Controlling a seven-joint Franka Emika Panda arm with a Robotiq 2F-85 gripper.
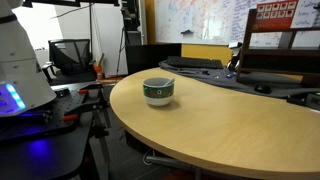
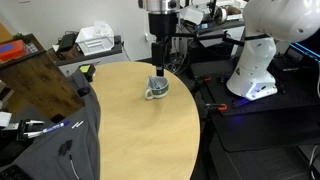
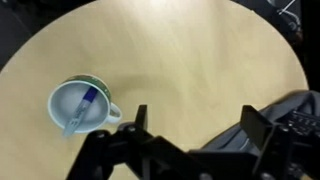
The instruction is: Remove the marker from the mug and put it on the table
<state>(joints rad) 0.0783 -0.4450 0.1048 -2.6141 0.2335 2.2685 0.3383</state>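
The white mug with a dark green band (image 1: 158, 92) stands on the light tan table (image 1: 230, 130) near its rounded edge. It shows in both exterior views (image 2: 157, 90). In the wrist view the mug (image 3: 66, 97) sits at lower left with its handle towards my fingers. The pale marker (image 3: 82, 108) with a dark blue tip leans inside it, and its end sticks out over the rim (image 1: 167, 82). My gripper (image 3: 197, 122) is open and empty. It hangs above and to one side of the mug (image 2: 160, 60), well clear of it.
A dark desk with a keyboard (image 1: 190, 62) lies beyond the table. The white robot base (image 2: 255, 60) stands beside the table. A wooden board (image 2: 40, 85) and grey cloth (image 2: 50, 150) lie off the table's other side. A chair (image 1: 68, 55) stands behind.
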